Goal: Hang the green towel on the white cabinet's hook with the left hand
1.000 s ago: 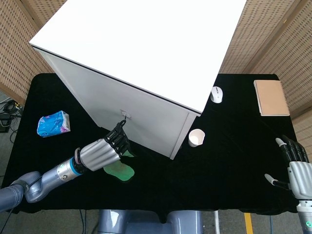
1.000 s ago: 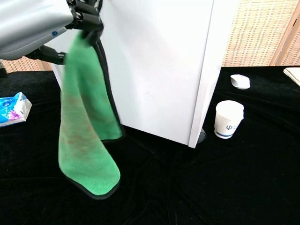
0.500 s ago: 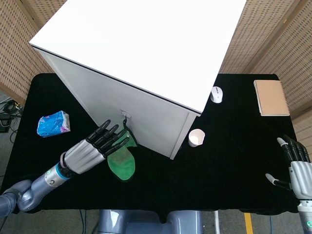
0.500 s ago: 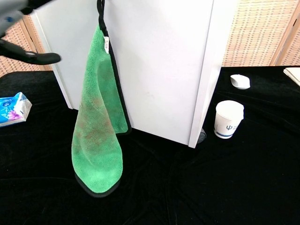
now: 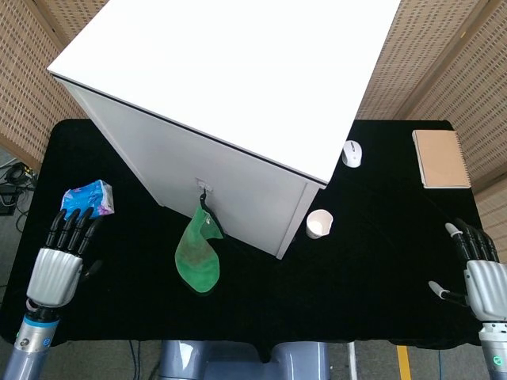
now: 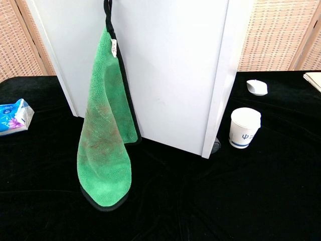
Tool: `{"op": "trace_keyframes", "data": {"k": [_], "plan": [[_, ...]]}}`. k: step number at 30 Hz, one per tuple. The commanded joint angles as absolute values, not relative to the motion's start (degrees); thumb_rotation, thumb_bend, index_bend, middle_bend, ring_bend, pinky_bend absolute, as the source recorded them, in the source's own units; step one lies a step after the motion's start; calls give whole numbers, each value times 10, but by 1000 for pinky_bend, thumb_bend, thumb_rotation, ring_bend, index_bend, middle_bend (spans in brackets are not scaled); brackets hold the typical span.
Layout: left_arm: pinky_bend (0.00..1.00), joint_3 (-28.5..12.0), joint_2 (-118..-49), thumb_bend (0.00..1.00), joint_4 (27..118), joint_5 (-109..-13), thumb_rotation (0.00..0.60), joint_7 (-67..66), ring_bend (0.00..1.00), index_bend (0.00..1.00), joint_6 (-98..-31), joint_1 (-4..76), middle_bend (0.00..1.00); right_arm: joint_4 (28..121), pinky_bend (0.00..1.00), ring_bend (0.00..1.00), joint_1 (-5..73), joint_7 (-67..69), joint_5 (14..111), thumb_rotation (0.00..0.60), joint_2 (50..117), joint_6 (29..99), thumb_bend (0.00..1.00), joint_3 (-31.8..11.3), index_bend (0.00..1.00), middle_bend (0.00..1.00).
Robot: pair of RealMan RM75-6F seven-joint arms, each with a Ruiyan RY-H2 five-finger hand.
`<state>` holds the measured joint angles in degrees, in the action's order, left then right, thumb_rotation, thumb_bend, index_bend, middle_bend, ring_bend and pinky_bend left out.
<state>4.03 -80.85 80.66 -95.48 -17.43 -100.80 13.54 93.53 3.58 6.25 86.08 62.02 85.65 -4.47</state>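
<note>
The green towel (image 5: 198,255) (image 6: 106,134) hangs by its black loop from the small hook (image 5: 203,187) on the front of the white cabinet (image 5: 230,71) (image 6: 175,65). Its lower end reaches down to the black table. My left hand (image 5: 62,253) is far to the left near the table's front corner, fingers apart and holding nothing. My right hand (image 5: 478,265) is held above the front right edge, also empty with fingers spread. Neither hand shows in the chest view.
A blue tissue pack (image 5: 87,199) (image 6: 12,116) lies at the left. A white paper cup (image 5: 318,223) (image 6: 245,127) stands by the cabinet's corner. A white mouse (image 5: 352,153) (image 6: 257,87) and a tan notebook (image 5: 440,158) lie at the back right.
My left hand let go of the towel and drew back to the far left front of the table. The towel now hangs alone on the hook. The right hand barely moved.
</note>
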Motion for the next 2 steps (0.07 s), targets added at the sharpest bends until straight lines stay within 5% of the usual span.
{"op": "trace_keyframes", "data": {"k": [1,2], "plan": [[0,60,-772,35,879,-891,600,-164,0,0,-970,94,0,935,0,0,37,58,861,600,622,854,66,-43,0,0],[0,57,-768,35,887,-882,600,-163,0,0,-964,90,0,935,0,0,37,56,862,600,623,854,66,-42,0,0]]}}
